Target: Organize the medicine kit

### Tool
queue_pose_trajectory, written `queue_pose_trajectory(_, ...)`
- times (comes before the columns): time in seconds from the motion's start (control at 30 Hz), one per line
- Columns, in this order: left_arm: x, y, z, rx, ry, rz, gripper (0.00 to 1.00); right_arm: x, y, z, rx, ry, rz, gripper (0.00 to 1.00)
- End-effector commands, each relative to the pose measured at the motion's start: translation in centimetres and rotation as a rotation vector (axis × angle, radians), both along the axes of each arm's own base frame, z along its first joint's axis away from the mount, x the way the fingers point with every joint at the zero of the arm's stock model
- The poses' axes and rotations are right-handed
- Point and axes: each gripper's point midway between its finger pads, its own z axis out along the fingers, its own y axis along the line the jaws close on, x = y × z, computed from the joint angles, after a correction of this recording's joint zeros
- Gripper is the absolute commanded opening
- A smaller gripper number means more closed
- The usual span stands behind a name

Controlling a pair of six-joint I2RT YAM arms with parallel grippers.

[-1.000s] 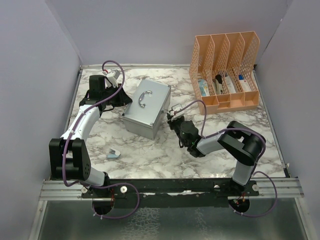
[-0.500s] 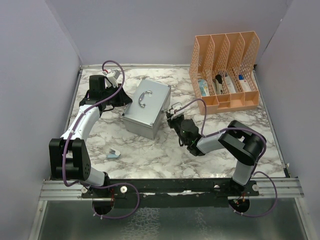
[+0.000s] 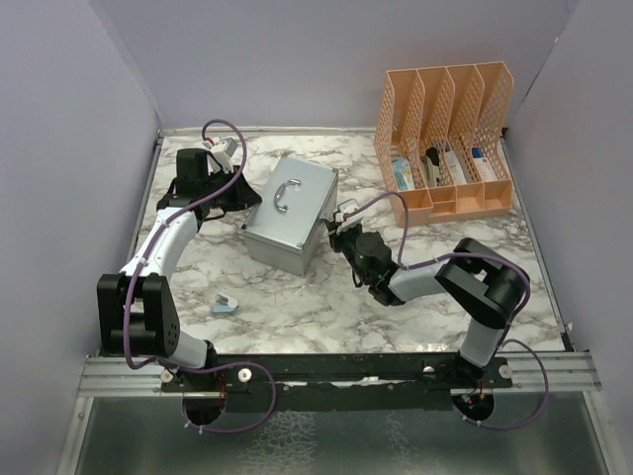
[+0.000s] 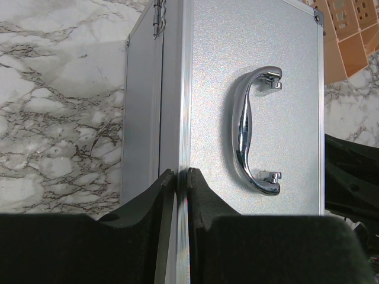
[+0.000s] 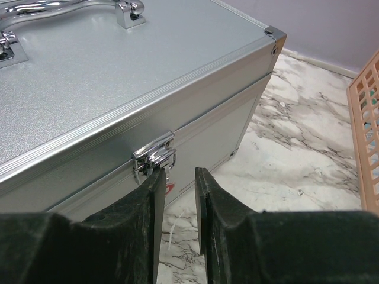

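The medicine kit (image 3: 292, 213) is a grey metal box standing mid-table with its lid down and its curved handle (image 3: 287, 194) on top. My left gripper (image 3: 245, 195) is at the kit's back left edge. In the left wrist view it (image 4: 182, 174) is shut on the lid's raised rim, beside the handle (image 4: 247, 127). My right gripper (image 3: 334, 231) is at the kit's front side. In the right wrist view it (image 5: 179, 173) is narrowly open, with nothing between the jaws. Its left fingertip touches the lower part of the closed front latch (image 5: 155, 155).
An orange mesh file organizer (image 3: 445, 139) holding several items stands at the back right; its edge shows in the right wrist view (image 5: 364, 130). A small blue-grey object (image 3: 224, 306) lies on the marble table near the front left. Purple walls enclose the table.
My right gripper has edged a little toward the kit's front latch. The left arm and the kit have not moved.
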Motion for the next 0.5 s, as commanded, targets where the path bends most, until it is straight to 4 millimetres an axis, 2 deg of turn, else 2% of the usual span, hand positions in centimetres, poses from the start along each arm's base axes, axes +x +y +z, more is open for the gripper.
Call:
queue_pose_trajectory(0.0,-4.1,0.5,-6.4,0.060,0.258,-0.006,0.16,0.1,1.3,3.2,0.071,-0.032,0.038,0.28)
queue_pose_trajectory(0.47,-4.1,0.5,-6.3,0.059,0.253,-0.007,0.17,-0.7,2.3,4.8,0.090,-0.035,0.110,0.28)
